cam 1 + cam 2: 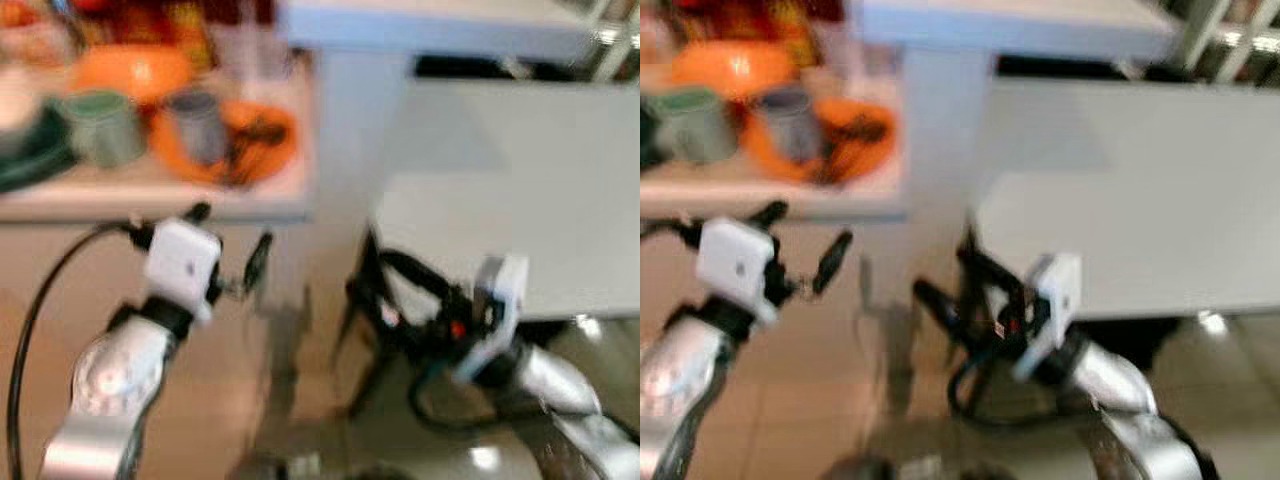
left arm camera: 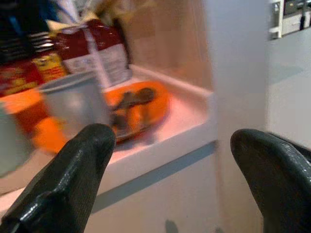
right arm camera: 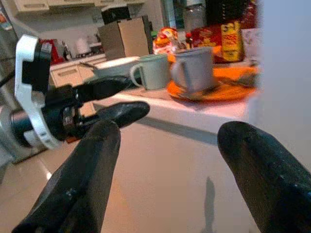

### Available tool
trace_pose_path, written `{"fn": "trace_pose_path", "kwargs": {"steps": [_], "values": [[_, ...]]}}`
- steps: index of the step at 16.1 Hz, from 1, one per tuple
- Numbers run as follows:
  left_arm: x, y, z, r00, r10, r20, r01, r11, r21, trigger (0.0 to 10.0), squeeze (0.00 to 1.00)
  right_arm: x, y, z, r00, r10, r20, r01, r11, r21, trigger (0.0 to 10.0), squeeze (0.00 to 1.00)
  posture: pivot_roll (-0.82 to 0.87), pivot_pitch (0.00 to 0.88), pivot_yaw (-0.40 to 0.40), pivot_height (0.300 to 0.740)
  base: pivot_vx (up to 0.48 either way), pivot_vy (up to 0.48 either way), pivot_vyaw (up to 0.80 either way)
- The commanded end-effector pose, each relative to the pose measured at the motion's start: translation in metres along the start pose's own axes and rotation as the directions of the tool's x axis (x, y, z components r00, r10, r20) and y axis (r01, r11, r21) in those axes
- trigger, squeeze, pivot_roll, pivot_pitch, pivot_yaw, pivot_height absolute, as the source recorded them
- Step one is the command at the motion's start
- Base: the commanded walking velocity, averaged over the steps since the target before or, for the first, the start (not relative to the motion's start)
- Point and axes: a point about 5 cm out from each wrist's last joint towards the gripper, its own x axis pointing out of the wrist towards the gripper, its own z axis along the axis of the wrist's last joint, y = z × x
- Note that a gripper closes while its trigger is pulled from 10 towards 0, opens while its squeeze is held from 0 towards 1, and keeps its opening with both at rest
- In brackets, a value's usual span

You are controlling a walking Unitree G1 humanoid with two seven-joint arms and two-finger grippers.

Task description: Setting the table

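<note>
The views are blurred. On the pale counter (image 1: 160, 195) at the left lies an orange plate (image 1: 265, 150) carrying a grey mug (image 1: 197, 125) and dark cutlery (image 1: 250, 140). Beside it stand a green mug (image 1: 103, 125) and an orange bowl (image 1: 130, 70). My left gripper (image 1: 232, 232) hangs open just below the counter's front edge, holding nothing. Further right and lower, my right gripper (image 1: 358, 295) is open and empty, near the front left corner of the white table (image 1: 520, 190). In the right wrist view the left gripper (image 3: 112, 97) appears before the mugs.
Red and yellow food packets (image 2: 92, 43) stand behind the plate. A dark green dish (image 1: 30, 150) sits at the counter's far left. A white post (image 1: 345, 110) rises between counter and table. Tiled floor (image 1: 260, 400) lies below both arms.
</note>
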Motion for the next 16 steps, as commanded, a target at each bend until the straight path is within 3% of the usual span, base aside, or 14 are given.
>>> {"fn": "trace_pose_path", "kwargs": {"steps": [1,3,4,5,7,8,10,13,15,16], "values": [[0.001,0.004,0.004,1.000,0.010,0.012,-0.010,1.000,0.019,10.0,0.00,0.002,-0.001,0.006,0.999,-0.015,0.033,0.015,1.000,0.010,10.0,0.00,0.10,0.087,-0.060,0.740,0.000,0.480,0.00],[0.005,0.004,0.009,0.999,0.027,0.025,-0.027,0.999,-0.021,10.0,0.00,0.004,-0.004,0.010,0.997,-0.047,0.069,0.045,0.999,0.024,10.0,0.00,0.10,0.090,-0.067,0.740,0.000,0.480,0.00],[0.011,0.002,0.015,0.998,0.041,0.050,-0.035,0.993,-0.115,10.0,0.00,0.006,-0.009,0.012,0.992,-0.096,0.077,0.097,0.995,-0.013,10.0,0.00,0.10,0.090,-0.067,0.740,0.000,0.480,0.00],[0.014,0.000,0.015,0.998,0.036,0.044,-0.032,0.994,-0.103,10.0,0.00,0.007,-0.013,0.014,0.986,-0.143,0.088,0.147,0.989,-0.034,10.0,0.00,0.10,0.090,-0.067,0.740,0.000,0.000,0.00],[0.018,-0.004,0.013,0.999,0.010,0.031,-0.008,0.998,-0.069,10.0,0.00,0.010,-0.031,0.019,0.941,-0.316,0.122,0.328,0.940,-0.098,10.0,0.00,0.10,0.092,-0.064,0.740,0.000,0.000,0.00],[0.018,-0.005,0.011,1.000,-0.005,0.023,0.006,0.999,-0.040,10.0,0.00,0.011,-0.036,0.019,0.919,-0.372,0.129,0.384,0.920,-0.084,10.0,0.00,0.10,0.093,-0.063,0.740,0.000,0.000,0.00],[0.021,-0.005,0.013,0.999,-0.030,0.025,0.030,1.000,0.009,10.0,0.00,0.023,-0.041,0.011,0.915,-0.396,0.080,0.403,0.909,-0.103,10.0,0.00,0.11,0.084,-0.087,0.740,0.000,0.000,0.00],[0.031,-0.005,0.015,1.000,0.011,0.028,-0.011,1.000,-0.002,10.0,0.00,0.036,-0.053,0.008,0.882,-0.464,0.088,0.472,0.871,-0.138,10.0,0.00,0.13,0.072,-0.088,0.740,0.000,0.000,0.00],[0.032,-0.014,0.009,0.999,-0.036,-0.003,0.036,0.999,0.020,10.0,0.00,0.049,-0.074,0.006,0.834,-0.544,0.092,0.551,0.822,-0.141,10.0,0.00,0.14,0.061,-0.083,0.740,0.000,0.000,0.00],[0.032,-0.015,0.008,0.998,-0.055,-0.012,0.055,0.998,0.012,10.0,0.00,0.052,-0.082,0.005,0.823,-0.561,0.086,0.566,0.801,-0.193,10.0,0.00,0.14,0.060,-0.083,0.740,0.000,0.000,0.00]]}}
